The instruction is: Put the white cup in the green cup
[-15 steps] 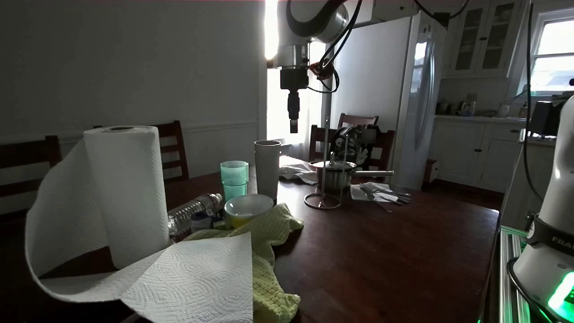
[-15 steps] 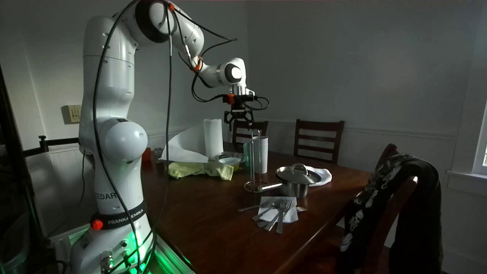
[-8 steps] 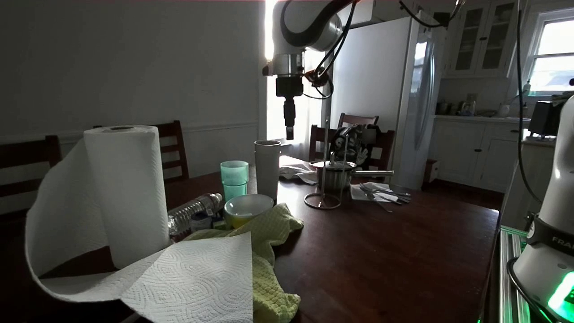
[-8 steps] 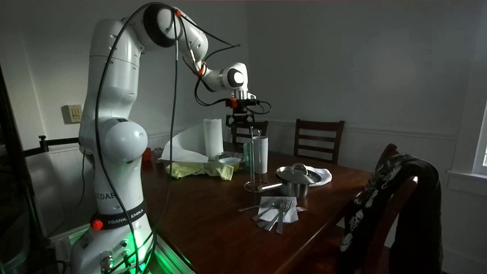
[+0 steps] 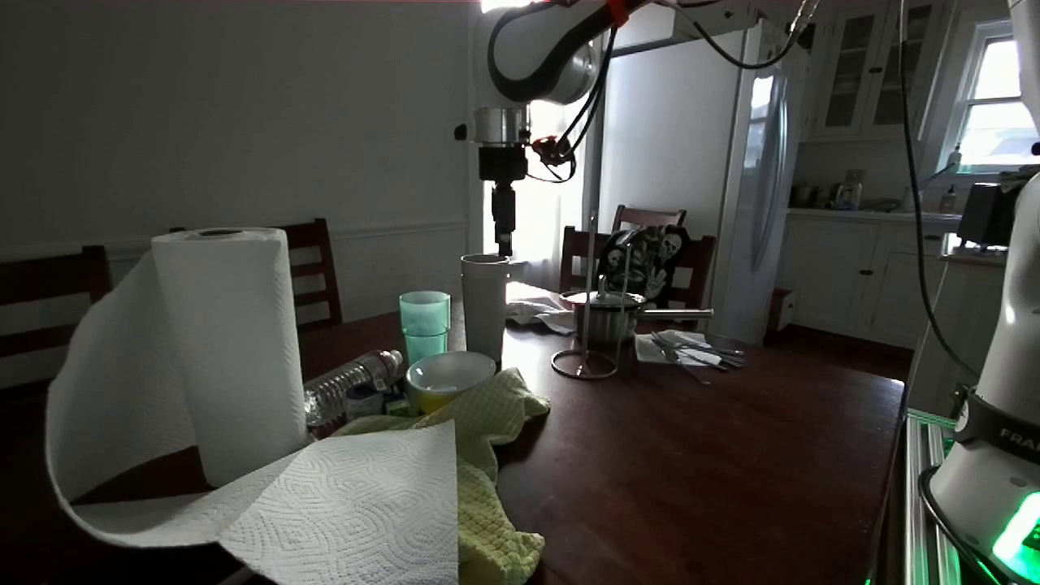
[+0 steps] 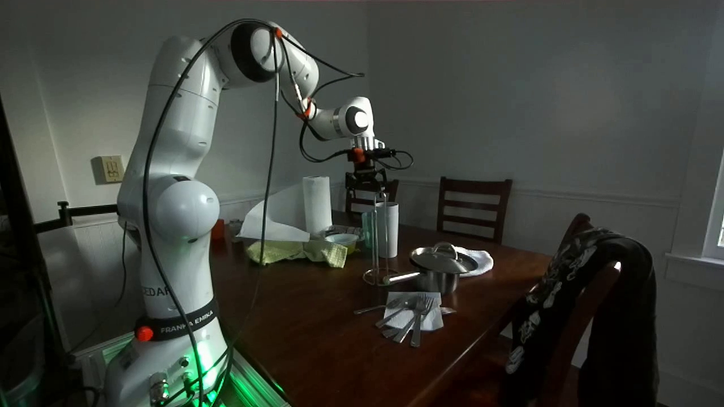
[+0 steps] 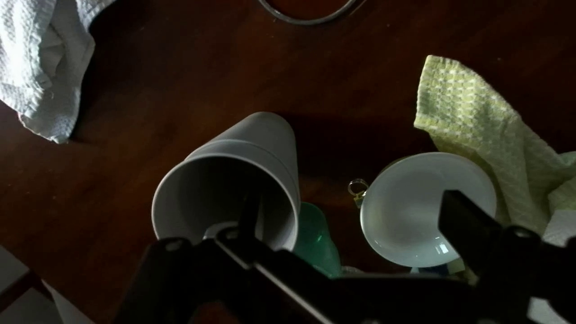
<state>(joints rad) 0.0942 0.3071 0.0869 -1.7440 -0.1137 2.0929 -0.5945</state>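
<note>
The gripper (image 7: 353,204) hung with jaws spread, holding nothing; in the wrist view one tip overlapped the mouth of the white cup (image 7: 220,182), above or inside I couldn't tell. In an exterior view that cup stood upright, the green cup (image 5: 425,327) at its nine o'clock. I judged this the reach; grasping, lifting and nesting remained.

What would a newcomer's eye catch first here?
Probably the white robot arm arching over the table, green light at its base. Then perhaps the partly unrolled paper-towel roll, at left in an exterior view. In the wrist view, the white cup gapes, partly hidden by the open hand, beside the green cup.
</note>
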